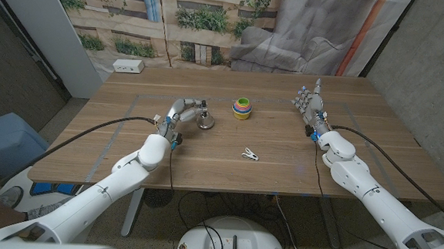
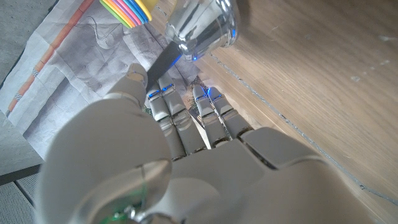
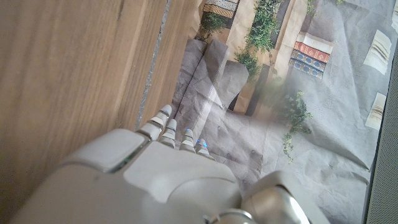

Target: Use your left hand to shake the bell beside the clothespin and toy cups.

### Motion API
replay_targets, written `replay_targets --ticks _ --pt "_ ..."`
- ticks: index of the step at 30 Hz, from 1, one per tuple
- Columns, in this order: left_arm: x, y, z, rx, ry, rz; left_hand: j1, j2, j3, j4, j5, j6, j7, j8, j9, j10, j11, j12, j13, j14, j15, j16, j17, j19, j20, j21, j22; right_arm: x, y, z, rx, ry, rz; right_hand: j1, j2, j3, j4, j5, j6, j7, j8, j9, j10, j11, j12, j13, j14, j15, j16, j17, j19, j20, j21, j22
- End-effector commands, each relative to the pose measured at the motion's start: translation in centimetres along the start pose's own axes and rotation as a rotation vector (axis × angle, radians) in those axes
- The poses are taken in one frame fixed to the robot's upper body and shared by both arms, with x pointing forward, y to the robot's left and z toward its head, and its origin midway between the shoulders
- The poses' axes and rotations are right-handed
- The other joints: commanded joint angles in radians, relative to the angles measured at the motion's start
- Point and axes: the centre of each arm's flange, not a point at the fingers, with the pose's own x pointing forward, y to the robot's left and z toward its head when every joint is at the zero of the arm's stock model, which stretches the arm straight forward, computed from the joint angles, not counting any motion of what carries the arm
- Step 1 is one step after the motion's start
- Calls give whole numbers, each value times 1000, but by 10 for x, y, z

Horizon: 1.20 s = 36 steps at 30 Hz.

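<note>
The robot's left hand (image 1: 186, 111) has its fingers wrapped around the thin dark handle of the small shiny silver metal bell (image 1: 205, 123), which seems to sit on or just above the wooden table (image 1: 374, 161), left of the stack of rainbow-coloured toy cups (image 1: 241, 109) and behind the little white clothespin (image 1: 249, 153). I'd judge the grasp made and the shaking itself done, with the bell about to be let go, though I can't tell if the bell has lifted clear. The right hand (image 1: 310, 103) stands well apart, fingers spread, holding nothing; the bell's flared, polished body mirrors the room.
</note>
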Motion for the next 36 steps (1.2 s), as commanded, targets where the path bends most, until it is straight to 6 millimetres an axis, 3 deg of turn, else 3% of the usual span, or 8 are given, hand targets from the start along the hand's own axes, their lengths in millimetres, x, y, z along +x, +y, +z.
replay_targets --ticks 1,36 --pt "-1 4 -2 -2 0 -9 -3 -12 -3 0 6 -15 2 -1 4 -15 -1 -3 -1 -8 -114 -5 1 -10 1 -6 4 0 0 0 -1 0 -7 3 98 -6 -2 7 -14 -3 4 5 2 -3 5 1 -1 -4 8 3 8 0 6 3" --pt "-13 3 -16 -7 52 -28 -16 -19 -12 4 8 -67 2 -1 1 -70 4 1 -1 -23 -105 -3 2 -22 10 -5 4 0 1 0 -1 0 -7 3 98 -6 -2 7 -14 -3 4 5 2 -4 5 1 -2 -4 7 3 8 0 6 3"
